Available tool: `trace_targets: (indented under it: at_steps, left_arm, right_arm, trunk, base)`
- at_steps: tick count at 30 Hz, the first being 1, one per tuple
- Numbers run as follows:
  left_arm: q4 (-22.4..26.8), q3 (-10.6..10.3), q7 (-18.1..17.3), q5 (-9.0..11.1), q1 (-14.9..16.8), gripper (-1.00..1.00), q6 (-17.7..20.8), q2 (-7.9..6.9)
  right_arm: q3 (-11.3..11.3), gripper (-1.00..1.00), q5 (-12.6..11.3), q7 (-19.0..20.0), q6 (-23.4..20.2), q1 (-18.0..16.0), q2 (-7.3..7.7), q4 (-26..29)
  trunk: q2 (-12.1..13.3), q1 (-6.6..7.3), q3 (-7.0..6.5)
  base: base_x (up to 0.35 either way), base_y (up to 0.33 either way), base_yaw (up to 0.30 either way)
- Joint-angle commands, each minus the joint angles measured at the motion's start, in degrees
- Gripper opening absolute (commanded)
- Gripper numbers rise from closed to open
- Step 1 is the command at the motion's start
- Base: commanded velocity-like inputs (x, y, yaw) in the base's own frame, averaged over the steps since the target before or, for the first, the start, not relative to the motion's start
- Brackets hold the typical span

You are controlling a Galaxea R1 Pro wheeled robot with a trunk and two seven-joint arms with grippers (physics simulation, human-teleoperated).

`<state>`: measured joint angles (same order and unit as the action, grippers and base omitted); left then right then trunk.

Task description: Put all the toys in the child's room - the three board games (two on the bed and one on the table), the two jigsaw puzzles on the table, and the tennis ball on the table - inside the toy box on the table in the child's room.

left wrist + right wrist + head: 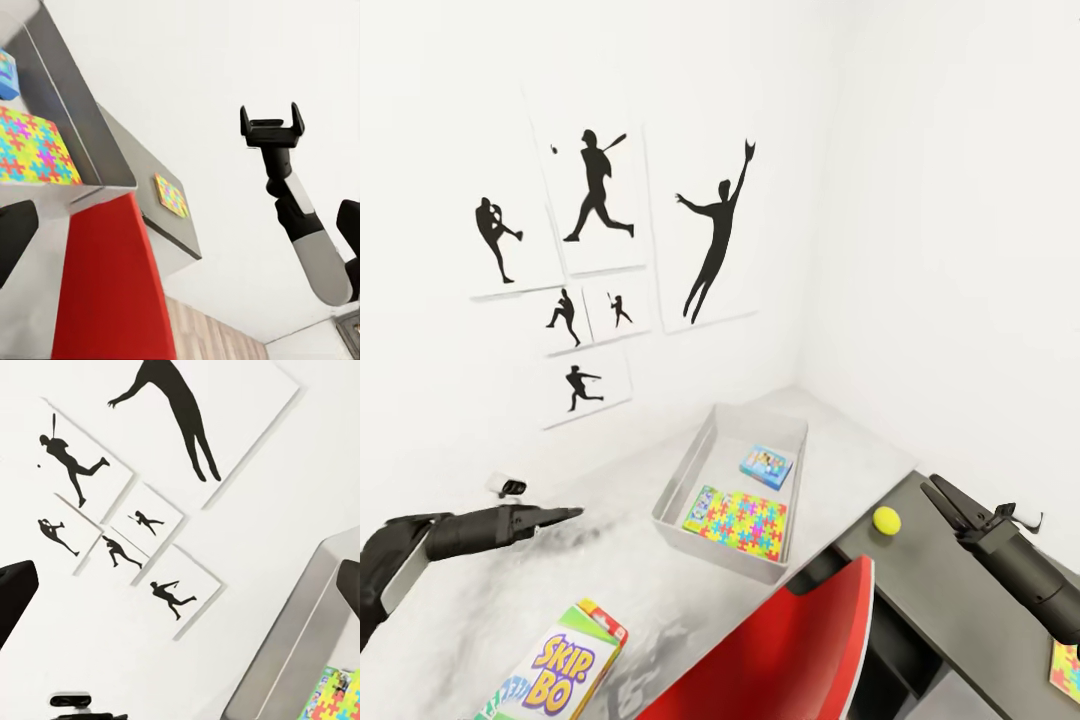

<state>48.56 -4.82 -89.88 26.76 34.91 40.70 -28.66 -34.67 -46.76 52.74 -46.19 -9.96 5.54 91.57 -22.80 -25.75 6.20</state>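
Note:
The grey toy box sits on the pale table top near the corner. In it lie a small blue board game and a jigsaw puzzle, with a pale blue-green printed box edge under the puzzle. The SKIP-BO game rests at the table's near edge. On the dark section are the tennis ball and a second jigsaw puzzle. My left gripper hovers open, left of the toy box. My right gripper, also open, hangs just right of the ball and holds nothing.
A red chair back stands against the table front between the two arms. Baseball-player posters hang on the white wall behind the table. White walls close off the corner behind the toy box.

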Motion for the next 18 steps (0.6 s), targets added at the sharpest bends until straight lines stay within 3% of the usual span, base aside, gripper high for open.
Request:
trace_targets:
  at_steps: [1, 6, 18]
  left_arm:
    - [0.03, 0.82, -0.12, 0.30, -1.11, 1.00, 0.01, -0.22]
    - [1.83, 5.38, -0.12, 0.33, -5.32, 1.00, -2.38, -0.60]
    - [4.15, 6.78, -0.12, 0.19, -6.64, 1.00, -2.79, -0.13]
  right_arm:
    - [-0.05, 1.00, -0.11, 0.08, -0.30, -0.06, 0.00, 0.01]
    - [-0.05, 1.00, -0.09, 0.08, -0.25, -0.06, 0.00, 0.01]
    - [-0.05, 1.00, -0.08, 0.08, -0.14, -0.06, 0.00, 0.01]
  trunk:
    - [-0.12, -0.04, 0.03]
    - [-0.12, -0.04, -0.44]
    - [-0.12, -0.04, -1.57]
  base:
    - [-0.054, 0.000, 0.000]
    - [-0.173, 0.000, 0.000]
    - [-0.313, -0.009, 0.000]
